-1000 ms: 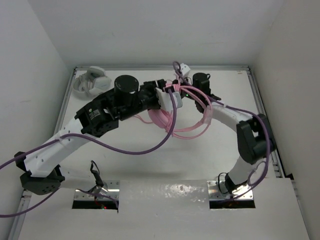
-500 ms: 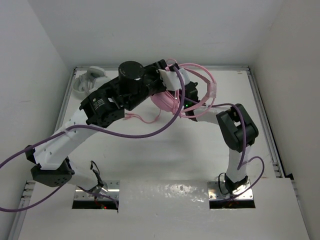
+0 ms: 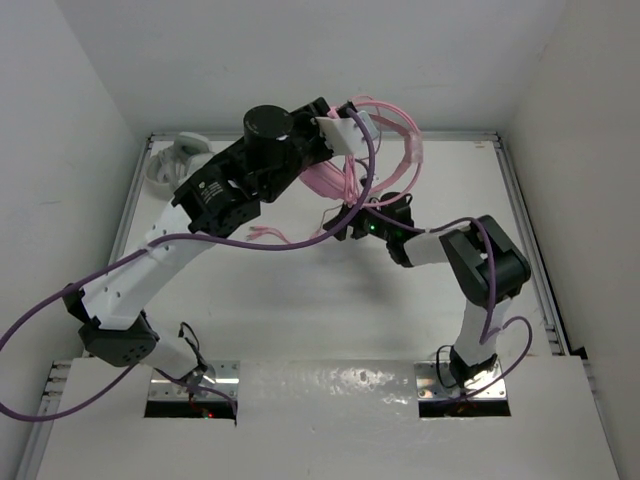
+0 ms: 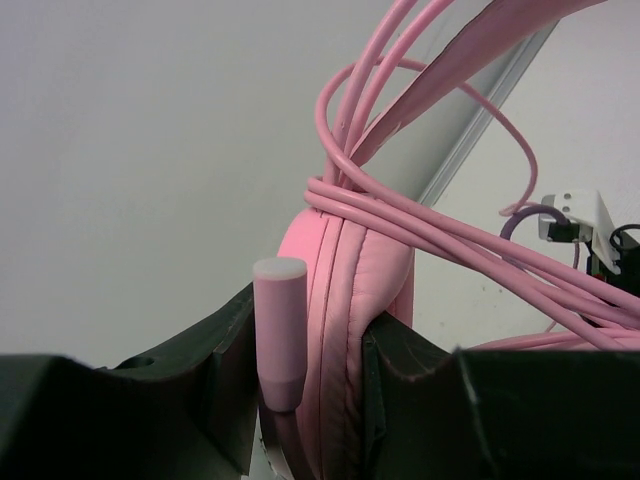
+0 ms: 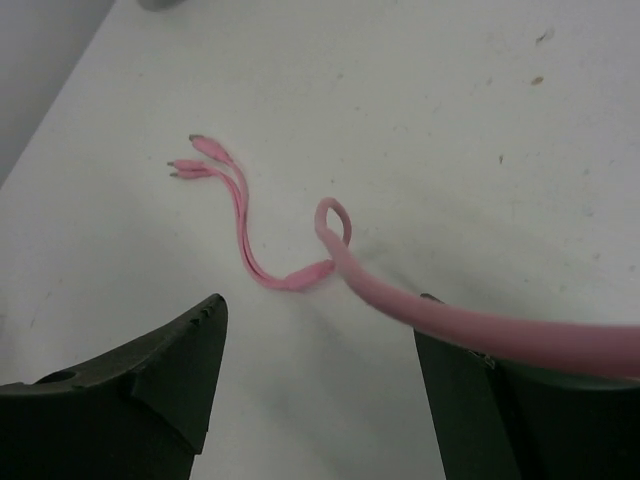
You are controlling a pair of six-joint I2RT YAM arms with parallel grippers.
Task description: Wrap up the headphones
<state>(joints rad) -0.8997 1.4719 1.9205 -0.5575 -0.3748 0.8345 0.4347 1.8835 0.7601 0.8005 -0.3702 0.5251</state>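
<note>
**Pink headphones [image 4: 345, 270] clamped in left gripper [image 4: 315, 340]**

One earcup is pinched between the fingers and held raised near the middle of the table's [image 3: 300, 300] far edge. The right gripper [image 5: 320, 320] is spread wide, and the cable [image 5: 470, 325] is passed over one finger. One set of grey-white headphones [image 3: 178, 160] is seen at the far left corner.

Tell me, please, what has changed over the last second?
The left gripper, clamped on the headphones, carried them toward the far wall. The right gripper pulled back from there to mid-table, jaws open. The grey headphones stayed in the far-left corner.
</note>
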